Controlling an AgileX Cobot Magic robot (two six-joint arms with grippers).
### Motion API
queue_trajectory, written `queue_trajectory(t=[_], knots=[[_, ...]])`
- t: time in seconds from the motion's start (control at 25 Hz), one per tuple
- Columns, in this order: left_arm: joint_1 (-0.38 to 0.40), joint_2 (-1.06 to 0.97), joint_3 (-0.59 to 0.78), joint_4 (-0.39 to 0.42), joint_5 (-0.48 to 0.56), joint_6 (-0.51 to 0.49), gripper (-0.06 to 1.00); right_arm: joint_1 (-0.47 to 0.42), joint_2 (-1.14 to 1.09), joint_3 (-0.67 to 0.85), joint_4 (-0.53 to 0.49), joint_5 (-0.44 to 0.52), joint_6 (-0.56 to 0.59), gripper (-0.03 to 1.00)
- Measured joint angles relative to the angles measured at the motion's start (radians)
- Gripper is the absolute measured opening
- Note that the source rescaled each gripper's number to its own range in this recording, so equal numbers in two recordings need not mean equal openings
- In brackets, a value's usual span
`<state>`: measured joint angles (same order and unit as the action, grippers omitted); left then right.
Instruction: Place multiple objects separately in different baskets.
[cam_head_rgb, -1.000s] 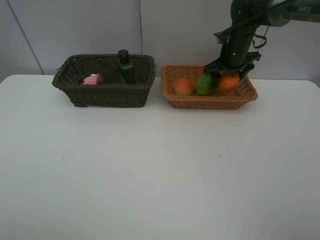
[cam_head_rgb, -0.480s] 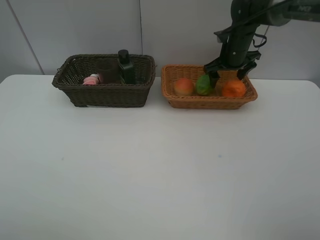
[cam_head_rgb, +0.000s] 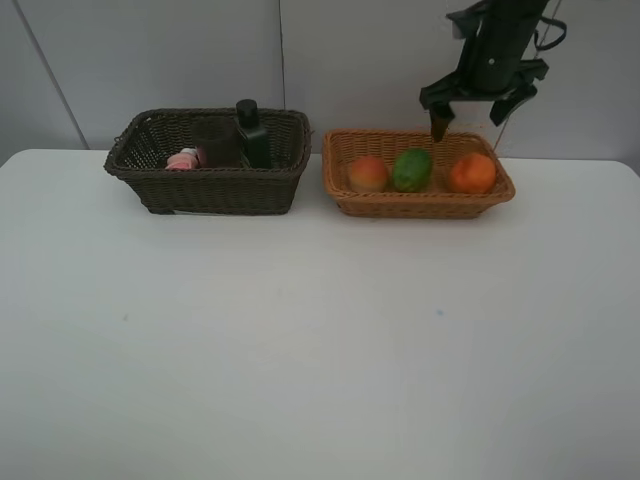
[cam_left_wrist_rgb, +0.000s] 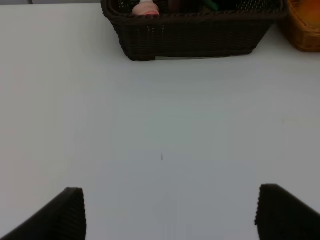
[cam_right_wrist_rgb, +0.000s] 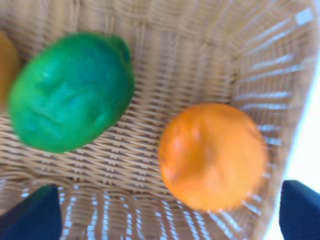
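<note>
Orange-tan wicker forms the right basket (cam_head_rgb: 345, 200), which now holds three fruits in a row — peach-like fruit (cam_head_rgb: 368, 173) at left, green oval fruit (cam_head_rgb: 411, 169) in the middle, orange (cam_head_rgb: 472, 172) at right; a second ago the orange sat between the right gripper's jaws, half a second ago it lay released, and the right gripper (cam_head_rgb: 478, 106) now hangs above the far rim, jaws spread and empty; the left gripper (cam_left_wrist_rgb: 170, 212) is likewise spread wide over bare table (cam_head_rgb: 320, 340). The dark brown basket (cam_head_rgb: 215, 190) at left contains the pink bottle (cam_head_rgb: 186, 158), translucent cup (cam_head_rgb: 217, 140) and black bottle (cam_head_rgb: 250, 130); no object remains outside — sorting appears complete.
</note>
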<state>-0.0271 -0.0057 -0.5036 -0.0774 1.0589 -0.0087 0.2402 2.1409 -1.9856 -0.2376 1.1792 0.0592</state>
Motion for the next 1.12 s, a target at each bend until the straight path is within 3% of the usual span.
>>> queue_trajectory(t=[0.48,0.68,0.96,1.12], knots=[[0.000,0.000,0.000,0.000,0.000,0.000,0.89,0.000,-0.319,0.059,0.003,0.037,0.000,0.90],[0.000,0.000,0.000,0.000,0.000,0.000,0.89,0.000,-0.468,0.293,0.003,0.037,0.000,0.90],[0.000,0.000,0.000,0.000,0.000,0.000,0.89,0.000,-0.749,0.687,0.003,-0.095,0.000,0.90],[0.000,0.000,0.000,0.000,0.000,0.000,0.89,0.000,-0.907,0.866,0.004,-0.103,0.001,0.90]])
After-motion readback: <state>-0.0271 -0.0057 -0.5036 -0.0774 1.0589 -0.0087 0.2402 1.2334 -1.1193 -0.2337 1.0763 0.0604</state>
